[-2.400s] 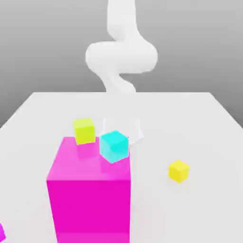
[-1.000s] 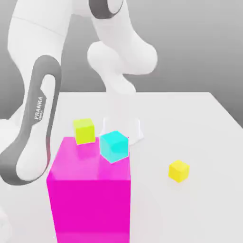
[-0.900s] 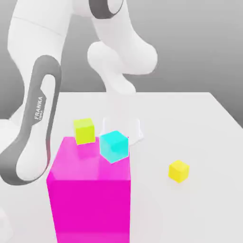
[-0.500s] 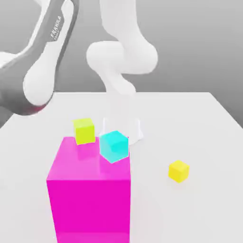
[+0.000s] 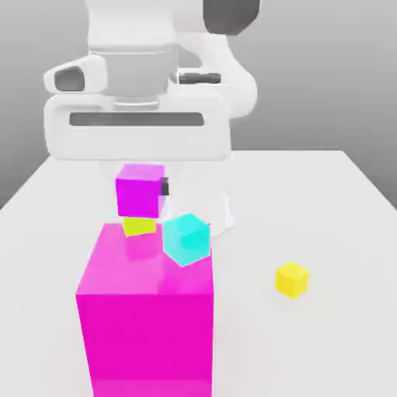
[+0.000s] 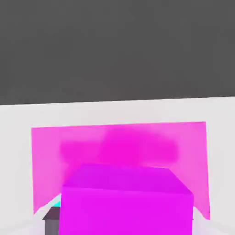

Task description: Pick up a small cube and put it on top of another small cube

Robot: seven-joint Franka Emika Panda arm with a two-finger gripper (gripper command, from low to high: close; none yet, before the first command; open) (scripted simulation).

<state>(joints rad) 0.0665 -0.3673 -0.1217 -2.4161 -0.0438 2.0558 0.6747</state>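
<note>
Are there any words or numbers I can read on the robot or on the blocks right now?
None. No letters, numbers or signs can be read on the gripper, the small magenta cube, the lime-yellow cube, the cyan cube, the golden-yellow cube or the huge magenta block.

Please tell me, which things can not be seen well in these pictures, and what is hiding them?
- Lime cube, exterior view: the small magenta cube covers most of it; whether the two touch is unclear.
- Fingers, exterior view: hidden behind the small magenta cube, apart from a dark pad.
- Big magenta block, exterior view: cut off by the bottom edge.
- Cyan cube, exterior view: what it rests on is unclear.
</note>
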